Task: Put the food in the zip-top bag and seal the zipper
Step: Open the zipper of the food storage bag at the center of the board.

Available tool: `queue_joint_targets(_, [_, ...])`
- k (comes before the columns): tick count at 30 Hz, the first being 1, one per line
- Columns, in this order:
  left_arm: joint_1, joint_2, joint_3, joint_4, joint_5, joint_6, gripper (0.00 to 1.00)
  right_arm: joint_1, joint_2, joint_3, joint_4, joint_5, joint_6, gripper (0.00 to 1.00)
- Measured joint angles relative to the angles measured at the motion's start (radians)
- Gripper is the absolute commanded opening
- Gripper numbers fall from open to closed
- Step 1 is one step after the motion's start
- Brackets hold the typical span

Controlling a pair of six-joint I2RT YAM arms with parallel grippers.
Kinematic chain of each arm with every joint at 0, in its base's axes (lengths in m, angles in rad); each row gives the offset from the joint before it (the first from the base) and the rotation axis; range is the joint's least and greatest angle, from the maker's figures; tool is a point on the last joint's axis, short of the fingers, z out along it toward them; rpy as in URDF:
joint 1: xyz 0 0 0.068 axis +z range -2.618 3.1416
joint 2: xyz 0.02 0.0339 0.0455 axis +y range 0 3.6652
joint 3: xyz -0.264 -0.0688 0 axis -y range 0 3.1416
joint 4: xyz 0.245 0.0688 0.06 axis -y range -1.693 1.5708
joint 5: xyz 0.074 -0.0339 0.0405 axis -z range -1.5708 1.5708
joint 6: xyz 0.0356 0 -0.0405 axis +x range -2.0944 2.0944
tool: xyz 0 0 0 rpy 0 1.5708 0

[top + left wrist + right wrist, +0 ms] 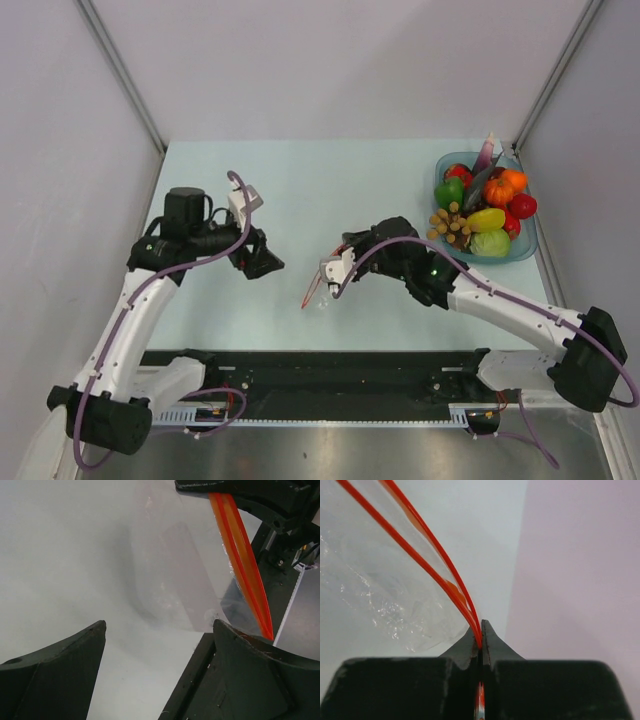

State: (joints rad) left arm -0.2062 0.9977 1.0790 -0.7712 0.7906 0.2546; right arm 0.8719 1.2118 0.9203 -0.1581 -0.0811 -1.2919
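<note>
right gripper (481,632) clamped on zipper (427,562) end, bag (375,595) at tabletop (300,190) middle | left gripper (160,630) jaws wide, empty, near bag's left | food (485,205) in tray (528,243), far right corner

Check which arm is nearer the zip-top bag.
Right. The right arm has jaws shut on the zipper; the left arm has open jaws beside the zip-top bag, apart.

Soft, even light from above leaves my counter (330,190) bright with only faint shadows, while up close my dark left fingers (50,675) sit soft-edged and underexposed at the frame's bottom and the crinkled zip-top bag (385,605) throws small white glints, its far wall hazy.
</note>
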Motion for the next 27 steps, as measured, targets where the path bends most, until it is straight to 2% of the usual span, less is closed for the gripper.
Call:
queue_joint_targets(7, [-0.135, 0.064, 0.043, 0.011, -0.061, -0.055, 0.84, 0.043, -0.004, -0.039, 0.171, 0.012, -0.011, 0.0])
queue_joint_targets(16, [-0.242, 0.104, 0.077, 0.029, -0.09, -0.094, 0.83, 0.08, -0.005, -0.049, 0.177, 0.043, -0.01, 0.0])
queue_joint_targets(27, [-0.346, 0.148, 0.077, 0.028, -0.2, -0.1, 0.74, 0.116, 0.025, -0.028, 0.152, 0.089, -0.006, 0.0])
